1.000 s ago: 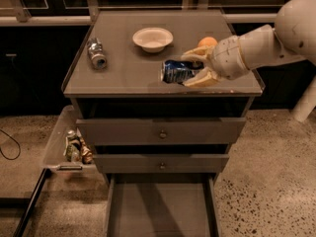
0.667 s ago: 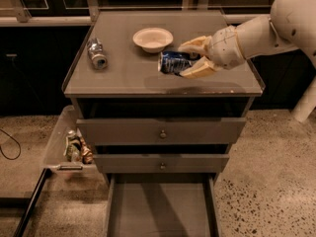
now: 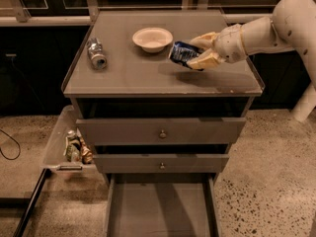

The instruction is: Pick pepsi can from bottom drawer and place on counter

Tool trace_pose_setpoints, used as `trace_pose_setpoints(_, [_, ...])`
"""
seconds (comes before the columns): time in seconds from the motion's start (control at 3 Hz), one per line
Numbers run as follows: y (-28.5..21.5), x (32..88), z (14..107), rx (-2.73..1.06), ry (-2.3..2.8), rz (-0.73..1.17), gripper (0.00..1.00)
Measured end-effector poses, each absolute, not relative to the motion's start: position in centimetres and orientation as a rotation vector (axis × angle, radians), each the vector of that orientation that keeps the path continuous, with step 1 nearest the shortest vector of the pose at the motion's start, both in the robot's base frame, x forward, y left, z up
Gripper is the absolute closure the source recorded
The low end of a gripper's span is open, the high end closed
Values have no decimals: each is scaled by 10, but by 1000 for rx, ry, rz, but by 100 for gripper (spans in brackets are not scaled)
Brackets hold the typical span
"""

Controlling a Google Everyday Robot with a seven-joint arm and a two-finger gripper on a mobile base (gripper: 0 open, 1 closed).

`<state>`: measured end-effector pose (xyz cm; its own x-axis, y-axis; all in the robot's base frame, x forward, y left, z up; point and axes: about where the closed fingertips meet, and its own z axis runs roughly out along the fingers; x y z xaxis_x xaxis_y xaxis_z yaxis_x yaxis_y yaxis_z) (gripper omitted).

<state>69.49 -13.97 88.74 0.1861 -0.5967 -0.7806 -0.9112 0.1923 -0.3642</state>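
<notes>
The pepsi can [image 3: 181, 53] is dark blue with pale markings. It lies tilted between the cream fingers [image 3: 206, 39] of my gripper [image 3: 195, 51], which is shut on it. The gripper holds the can just above the counter [image 3: 148, 75], at its right middle, next to a white bowl. My arm reaches in from the right. The bottom drawer [image 3: 160, 209] is pulled out below, and its flat floor shows nothing on it.
A white bowl [image 3: 152, 38] sits at the back middle of the counter. A silver-grey can [image 3: 96, 54] lies on its left side. Two knobbed drawers [image 3: 160, 131] are slightly open. A clear bin [image 3: 69, 144] with small items hangs at the cabinet's left.
My gripper has carried the pepsi can farther back over the counter, closer to the white bowl. Nothing else has moved.
</notes>
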Motion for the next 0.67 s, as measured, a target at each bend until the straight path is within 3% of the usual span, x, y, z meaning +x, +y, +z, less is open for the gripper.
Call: trace_pose_setpoints(0.67, [-146,731,861,-1453,1701,303,100])
